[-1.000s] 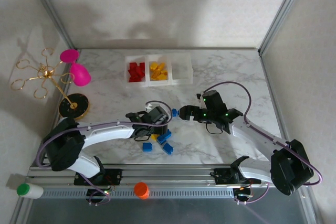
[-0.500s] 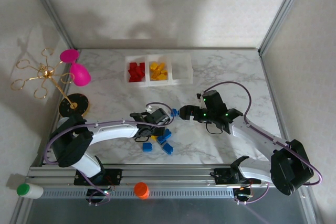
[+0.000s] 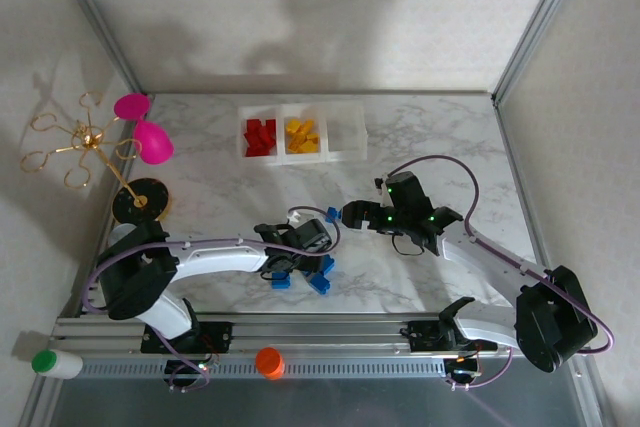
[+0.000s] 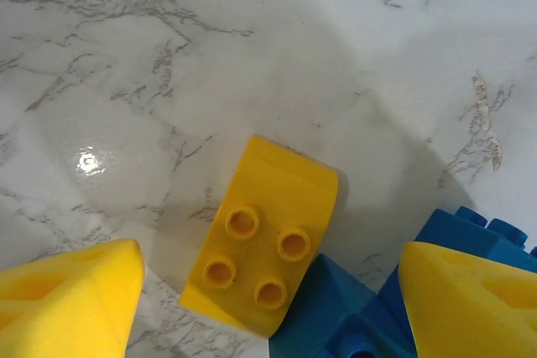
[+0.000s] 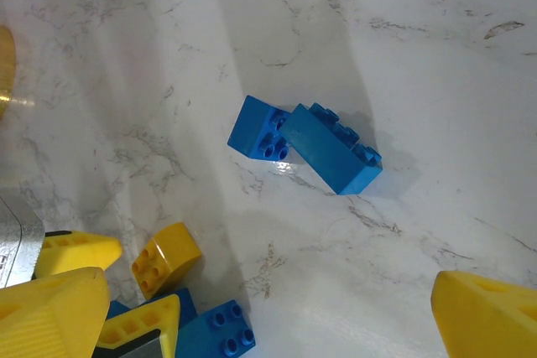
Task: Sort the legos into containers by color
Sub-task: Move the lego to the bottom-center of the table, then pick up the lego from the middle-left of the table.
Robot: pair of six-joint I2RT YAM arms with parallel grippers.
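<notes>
From above, the left gripper hides the yellow lego; the blue legos touching it are cut off at the wrist view's edge. The left arm reaches low, pads apart astride that lego; the right gripper, also spread, hovers just beyond it.

arms: left arm, right arm, glossy white curved links, black joints | cables: thin purple cable looping along each | right wrist: small green lights | left gripper, right gripper: yellow wedge-shaped pads
</notes>
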